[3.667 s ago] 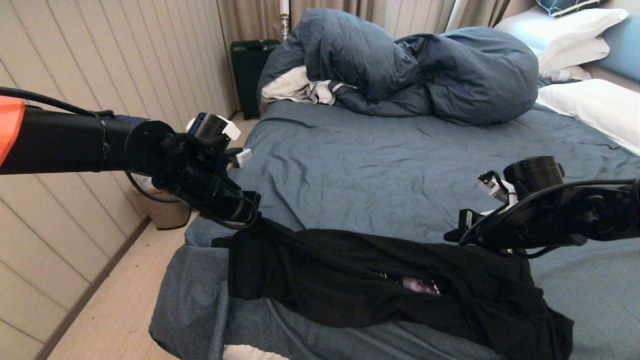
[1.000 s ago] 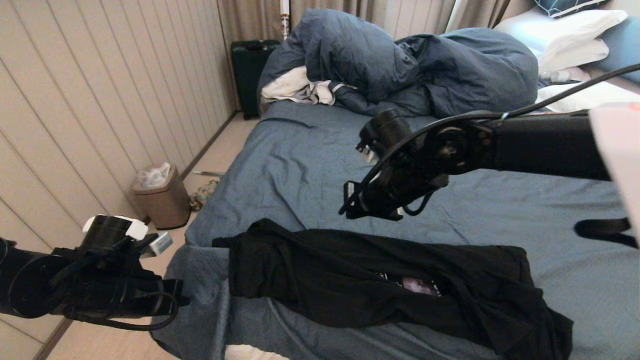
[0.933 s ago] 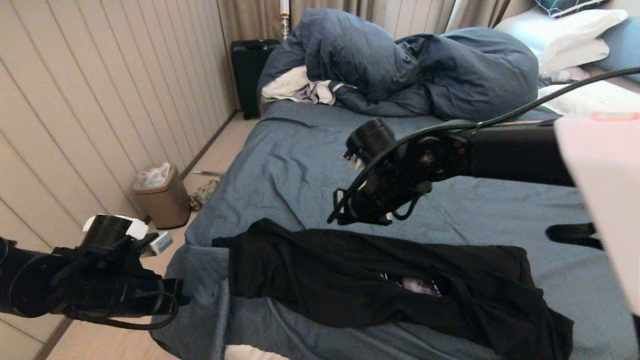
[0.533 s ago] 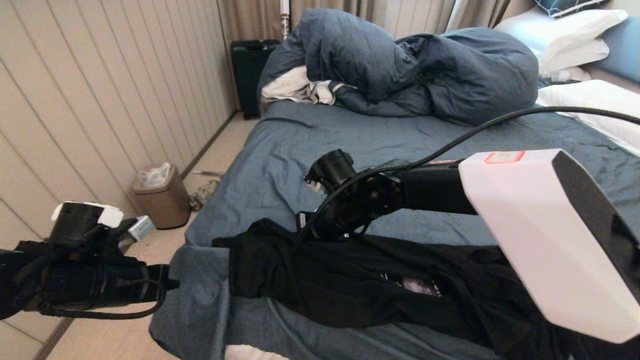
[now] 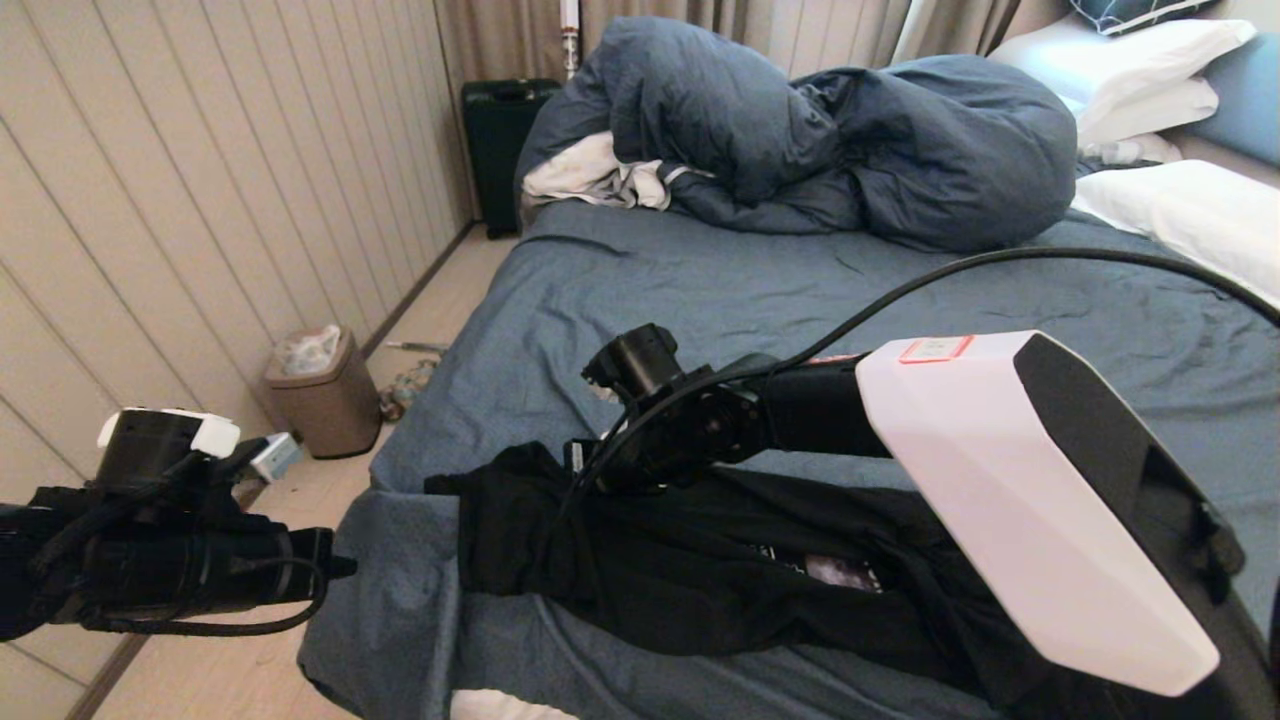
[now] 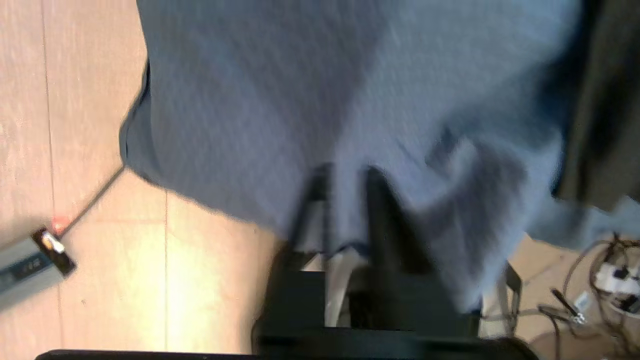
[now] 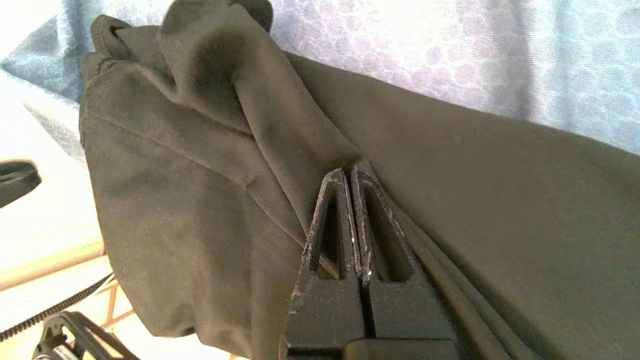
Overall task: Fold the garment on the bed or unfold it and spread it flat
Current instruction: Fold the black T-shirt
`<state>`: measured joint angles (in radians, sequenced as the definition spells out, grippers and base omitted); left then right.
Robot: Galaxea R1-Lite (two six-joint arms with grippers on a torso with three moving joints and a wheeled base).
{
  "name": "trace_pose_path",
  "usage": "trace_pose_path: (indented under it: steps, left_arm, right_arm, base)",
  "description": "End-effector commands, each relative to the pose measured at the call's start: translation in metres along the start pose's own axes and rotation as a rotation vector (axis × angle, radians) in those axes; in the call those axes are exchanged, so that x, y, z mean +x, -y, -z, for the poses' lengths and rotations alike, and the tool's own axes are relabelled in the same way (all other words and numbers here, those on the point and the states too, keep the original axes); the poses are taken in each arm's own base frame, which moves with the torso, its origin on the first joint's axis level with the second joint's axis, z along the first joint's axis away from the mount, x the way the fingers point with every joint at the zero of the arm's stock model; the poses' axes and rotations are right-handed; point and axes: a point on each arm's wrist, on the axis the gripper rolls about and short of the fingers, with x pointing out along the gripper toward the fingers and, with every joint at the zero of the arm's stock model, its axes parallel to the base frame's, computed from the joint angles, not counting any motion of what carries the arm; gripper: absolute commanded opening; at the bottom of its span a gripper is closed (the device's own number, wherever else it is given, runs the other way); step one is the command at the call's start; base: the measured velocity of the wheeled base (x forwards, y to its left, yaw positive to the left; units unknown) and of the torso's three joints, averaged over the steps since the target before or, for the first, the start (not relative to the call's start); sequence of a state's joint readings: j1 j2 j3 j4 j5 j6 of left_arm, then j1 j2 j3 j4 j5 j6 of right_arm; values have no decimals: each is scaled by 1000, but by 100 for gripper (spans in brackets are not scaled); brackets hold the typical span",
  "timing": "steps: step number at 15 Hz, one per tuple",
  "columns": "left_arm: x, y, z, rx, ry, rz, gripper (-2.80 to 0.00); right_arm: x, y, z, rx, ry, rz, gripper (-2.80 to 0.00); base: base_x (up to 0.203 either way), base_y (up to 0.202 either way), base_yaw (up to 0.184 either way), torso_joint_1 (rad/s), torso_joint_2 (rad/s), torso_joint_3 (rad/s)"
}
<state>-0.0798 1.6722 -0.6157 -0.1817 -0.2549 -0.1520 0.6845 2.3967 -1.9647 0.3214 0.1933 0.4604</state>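
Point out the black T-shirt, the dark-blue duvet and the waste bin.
black T-shirt (image 5: 700, 570), head view, middle of the bunched fabric.
dark-blue duvet (image 5: 900, 140), head view, top of the heap.
waste bin (image 5: 325, 405), head view, front wall.

Bare sheet of the bed (image 5: 800, 290) beyond the garment (image 5: 700, 570), duvet (image 5: 800, 130) farther back.

Count, head view: one bed (image 5: 760, 300); one black garment (image 5: 700, 570) lying on it; one dark-blue duvet (image 5: 830, 140), bunched; one white cloth (image 5: 590, 175) beside the duvet; white pillows (image 5: 1130, 60), at least three visible, exact number could not be told; one waste bin (image 5: 325, 395) on the floor; one dark suitcase (image 5: 497, 140) by the wall; two claws, left claw (image 5: 325, 565) and right claw (image 7: 348, 172)
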Motion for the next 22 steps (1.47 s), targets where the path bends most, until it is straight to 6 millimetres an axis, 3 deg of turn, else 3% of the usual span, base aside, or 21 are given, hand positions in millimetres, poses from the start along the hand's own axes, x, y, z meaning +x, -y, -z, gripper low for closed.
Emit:
trace_pose_path:
  steps: [1,4,12,13,17,22]
  left_arm:
    - [23,-6,2,-11,-40,-4,0]
    - [48,-11,4,-8,-54,-8,0]
    - [63,-11,6,3,-62,8,0]
    - [62,-11,7,3,-62,8,-280]
    - [51,-9,14,10,-40,15,-280]
    - [48,7,41,91,-14,53,-280]
  right_arm:
    - [10,5,3,5,-7,4,-280]
    - [25,14,6,7,2,8,-280]
    - [41,25,10,10,7,10,-280]
    - [43,25,10,9,7,10,-280]
    - [43,29,8,12,21,11,-280]
    - [41,37,4,24,30,20,-280]
  base:
    - [0,0,0,0,0,0]
    - [0,0,0,0,0,0]
    - [0,0,0,0,0,0]
    - [0,0,0,0,0,0]
    - [0,0,0,0,0,0]
    - [0,0,0,0,0,0]
